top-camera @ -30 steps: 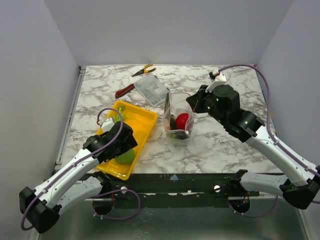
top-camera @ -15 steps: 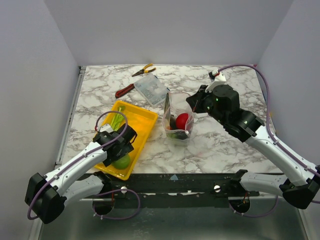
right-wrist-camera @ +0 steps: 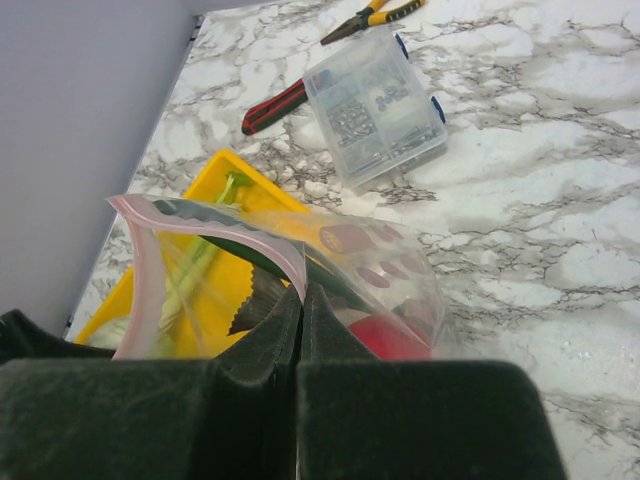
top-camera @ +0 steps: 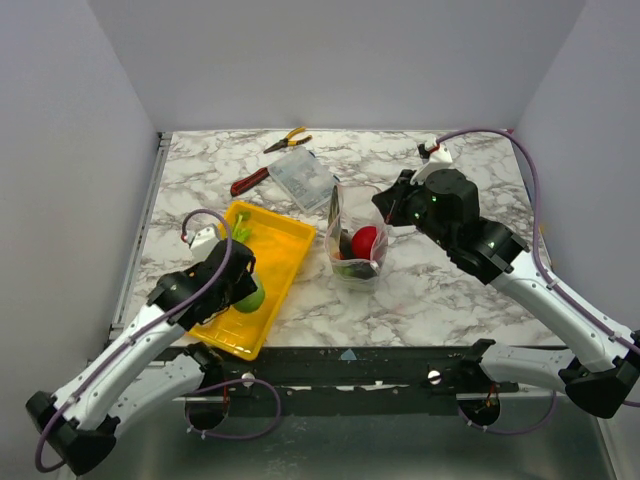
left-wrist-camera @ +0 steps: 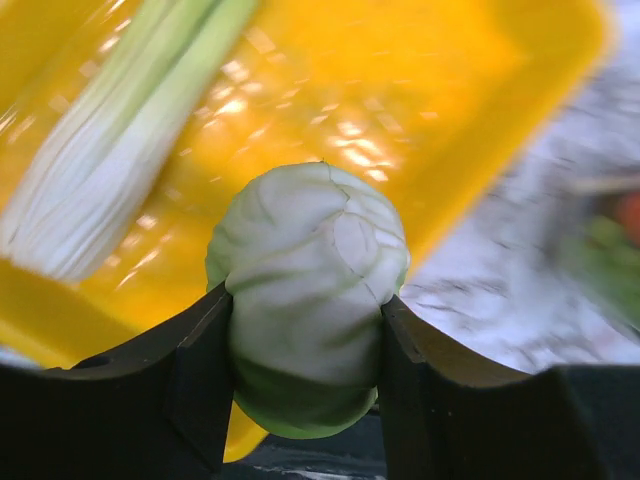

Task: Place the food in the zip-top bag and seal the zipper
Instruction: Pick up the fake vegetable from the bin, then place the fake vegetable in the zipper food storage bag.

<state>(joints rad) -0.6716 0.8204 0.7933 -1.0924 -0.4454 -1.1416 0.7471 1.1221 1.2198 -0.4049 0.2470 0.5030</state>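
Observation:
My left gripper (left-wrist-camera: 305, 350) is shut on the round green cabbage (left-wrist-camera: 305, 300) and holds it over the near end of the yellow tray (top-camera: 285, 250); the cabbage also shows in the top view (top-camera: 250, 296). A white-green leek (left-wrist-camera: 120, 170) lies in the tray. My right gripper (right-wrist-camera: 302, 310) is shut on the mouth edge of the clear zip-top bag (top-camera: 355, 235), holding it upright and open. Its pink zipper (right-wrist-camera: 215, 232) curves along the mouth. A red tomato (top-camera: 365, 240) and dark leafy pieces (right-wrist-camera: 255, 295) sit inside the bag.
A rigid clear box (top-camera: 303, 178) and a red-handled tool (top-camera: 248, 183) lie behind the tray. Yellow-handled pliers (top-camera: 287, 139) lie at the back edge. Grey walls enclose three sides of the marble table (top-camera: 450, 290).
My left arm has lifted the cabbage from the tray's near corner. The right arm and the bag have not moved.

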